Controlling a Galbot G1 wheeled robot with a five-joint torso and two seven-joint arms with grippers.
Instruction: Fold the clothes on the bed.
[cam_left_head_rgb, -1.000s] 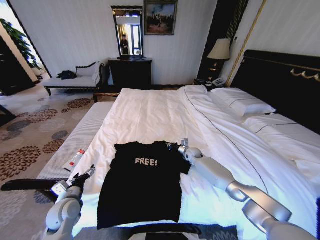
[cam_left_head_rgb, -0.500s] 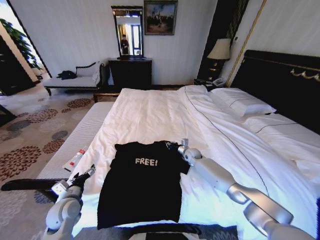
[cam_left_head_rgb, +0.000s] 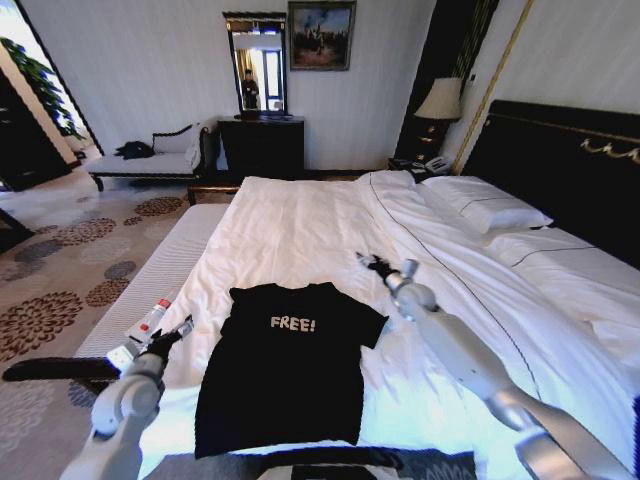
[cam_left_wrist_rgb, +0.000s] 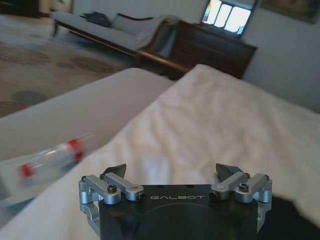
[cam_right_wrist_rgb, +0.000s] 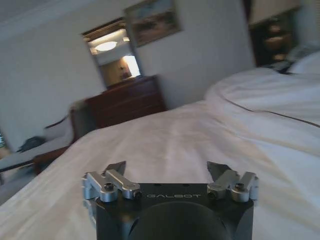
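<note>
The clothes, a black T-shirt (cam_left_head_rgb: 285, 375) with white "FREE!" lettering, lie flat and face up near the front edge of the bed (cam_left_head_rgb: 300, 230), only the right sleeve spread. My right gripper (cam_left_head_rgb: 368, 263) hovers open over the white sheet just beyond the shirt's right sleeve, with nothing between its fingers; the right wrist view shows the same gripper (cam_right_wrist_rgb: 167, 167) with its jaws wide apart. My left gripper (cam_left_head_rgb: 176, 332) is open and empty at the bed's left edge, left of the shirt. In the left wrist view this gripper (cam_left_wrist_rgb: 171, 172) faces white sheet, with a corner of the T-shirt (cam_left_wrist_rgb: 302, 220) beside it.
A clear bottle (cam_left_head_rgb: 150, 318) with a red cap lies on the grey bench (cam_left_head_rgb: 160, 270) along the bed's left side; the same bottle (cam_left_wrist_rgb: 50, 162) appears in the left wrist view. White pillows (cam_left_head_rgb: 485, 210) and the dark headboard (cam_left_head_rgb: 560, 150) are at the right. A dresser (cam_left_head_rgb: 260, 145) stands against the far wall.
My right gripper has left the shirt's right shoulder, rising and moving away across the bed. The right sleeve now lies spread out. My left arm has lifted slightly.
</note>
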